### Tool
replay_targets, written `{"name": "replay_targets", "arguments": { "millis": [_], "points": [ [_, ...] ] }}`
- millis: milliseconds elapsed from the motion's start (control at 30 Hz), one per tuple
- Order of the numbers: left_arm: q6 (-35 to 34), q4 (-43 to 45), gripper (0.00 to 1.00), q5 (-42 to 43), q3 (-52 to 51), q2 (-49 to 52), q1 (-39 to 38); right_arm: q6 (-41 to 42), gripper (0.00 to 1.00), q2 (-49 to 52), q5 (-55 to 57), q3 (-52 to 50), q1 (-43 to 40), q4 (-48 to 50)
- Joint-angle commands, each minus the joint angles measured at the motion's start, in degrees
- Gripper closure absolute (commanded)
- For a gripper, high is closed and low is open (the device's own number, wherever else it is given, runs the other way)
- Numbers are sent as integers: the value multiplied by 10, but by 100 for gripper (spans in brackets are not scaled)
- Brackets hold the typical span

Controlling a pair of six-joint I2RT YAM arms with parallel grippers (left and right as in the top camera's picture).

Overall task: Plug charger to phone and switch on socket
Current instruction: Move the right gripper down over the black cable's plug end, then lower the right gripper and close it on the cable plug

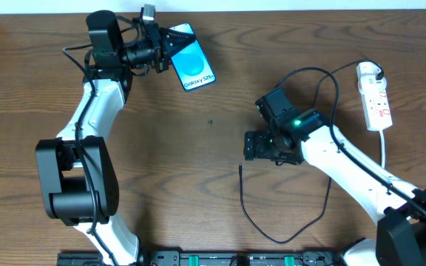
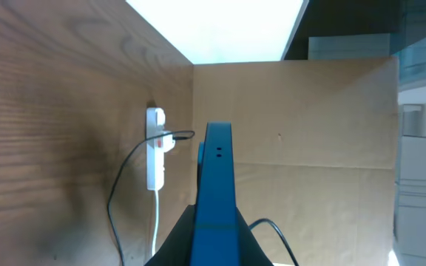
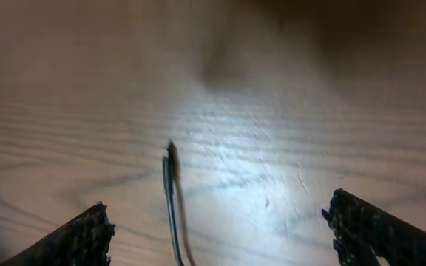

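- Left gripper (image 1: 173,43): closed on one short end of the phone (image 1: 193,60), above the back of the table (image 1: 198,148). The screen faces up. The left wrist view shows the phone as a narrow blue strip pointing away, and it is lifted clear of the table.
- Right gripper (image 3: 217,210): wide open and holding nothing. It hovers low over the table, one finger either side of the charger (image 1: 272,235).
- Charger: the black cable runs in a loop near the front of the table. Its connector tip (image 3: 171,152) lies flat and free, well apart from the phone. Its white plug (image 1: 368,72) sits in the socket (image 1: 376,100).
- Socket: at the far right edge of the table. The switch position is too small to read.
- Risk, grasp: the cable is thin and flat on the wood, so closing fingers may scrape the table or pinch beside it.
- Risk, grasp point: a hold too far behind the tip would leave the connector drooping and hard to aim.
- Risk, insertion: the phone is clamped at one end only, so a push at its free end could twist it in the left gripper.
- Risk, cable: dragging the tip across could pull the loop tight and shift the socket.
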Motion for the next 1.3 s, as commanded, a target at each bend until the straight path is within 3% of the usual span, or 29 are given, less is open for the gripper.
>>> {"name": "replay_targets", "arguments": {
  "millis": [0,333,667,933,1267],
  "points": [
    [34,6,93,2,14,-12,2,28,12,-1,7,5,35,-11],
    [33,6,93,3,13,-12,2,42,12,33,50,5,132,-37],
    [33,6,93,23,13,-12,2,42,29,84,2,6,101,-37],
    [33,6,93,23,13,-12,2,46,31,107,7,17,101,-42],
    [33,6,93,27,13,-12,2,46,35,196,16,103,115,-92]
  ]
}}
